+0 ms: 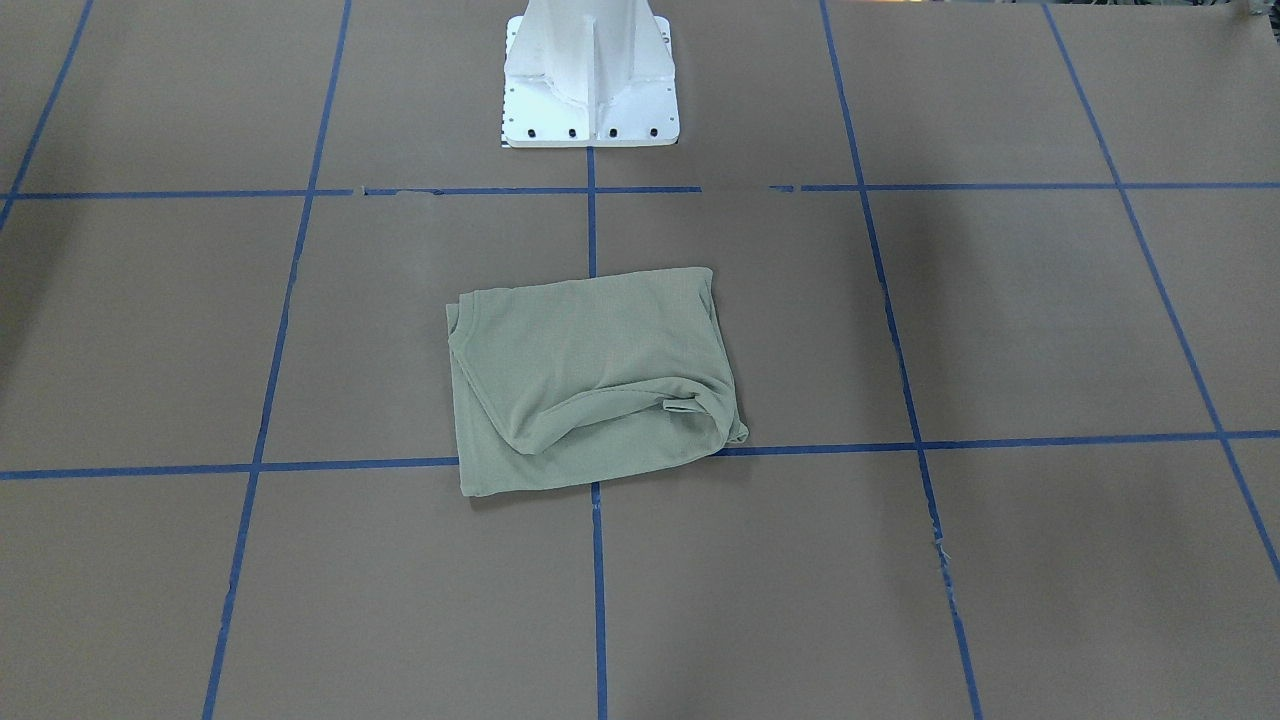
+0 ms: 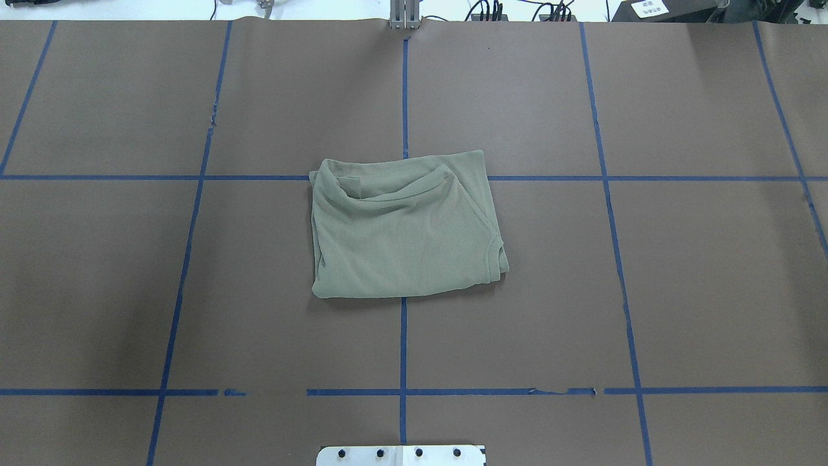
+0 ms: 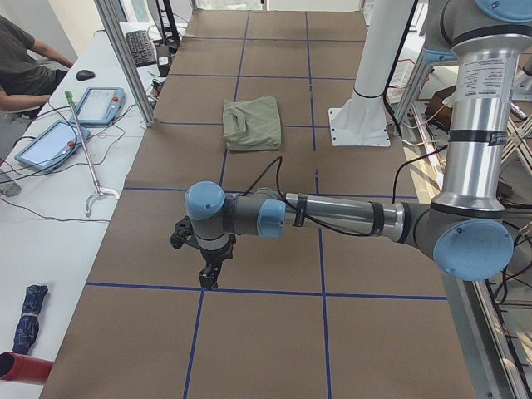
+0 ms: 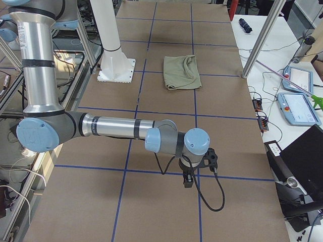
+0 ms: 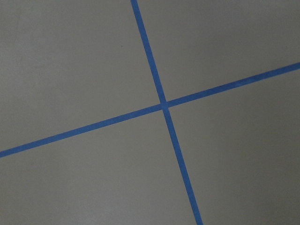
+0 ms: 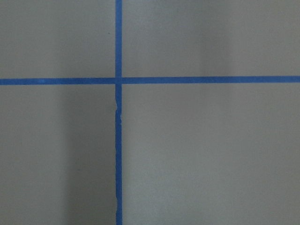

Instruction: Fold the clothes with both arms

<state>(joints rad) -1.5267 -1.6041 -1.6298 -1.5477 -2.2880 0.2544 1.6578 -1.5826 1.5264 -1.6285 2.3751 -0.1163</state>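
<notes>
The sage-green shirt [image 1: 590, 380] lies folded into a compact rectangle at the middle of the brown table, with a rumpled fold along one edge. It also shows in the overhead view [image 2: 404, 233] and in both side views [image 3: 252, 123] [image 4: 181, 72]. Both arms are far from it, out at the table's ends. The left gripper [image 3: 208, 278] points down over the table in the exterior left view. The right gripper [image 4: 187, 181] points down in the exterior right view. I cannot tell whether either is open or shut. Both wrist views show only bare table and tape.
The white pedestal base [image 1: 590, 90] stands at the robot's side of the table [image 2: 401, 455]. Blue tape lines [image 5: 164, 104] form a grid on the brown surface. A side desk with tablets [image 3: 100, 104] and a seated person [image 3: 21, 66] lies beyond the far edge.
</notes>
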